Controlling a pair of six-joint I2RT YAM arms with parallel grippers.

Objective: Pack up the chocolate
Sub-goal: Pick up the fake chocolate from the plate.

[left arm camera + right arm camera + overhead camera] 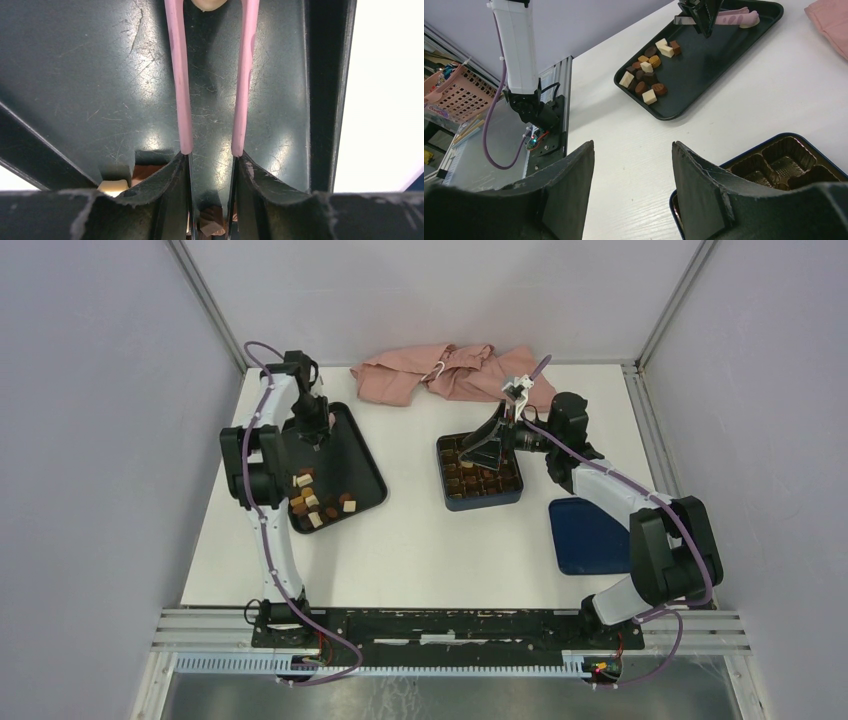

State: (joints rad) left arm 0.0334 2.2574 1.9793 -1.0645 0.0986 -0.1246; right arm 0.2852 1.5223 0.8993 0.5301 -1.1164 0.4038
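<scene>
Several pieces of chocolate, dark brown, light brown and cream, lie at the near end of the black tray; the right wrist view shows the chocolate too. My left gripper hangs over the tray's far part, shut on pink tongs. The joined handle end of the tongs sits at the top edge of the left wrist view. The dark blue box with its brown insert holds several pieces. My right gripper stands open and empty over the box's left edge.
A pink cloth lies crumpled at the back of the table. The blue lid rests flat to the right of the box, beside the right arm. White table shows between tray and box.
</scene>
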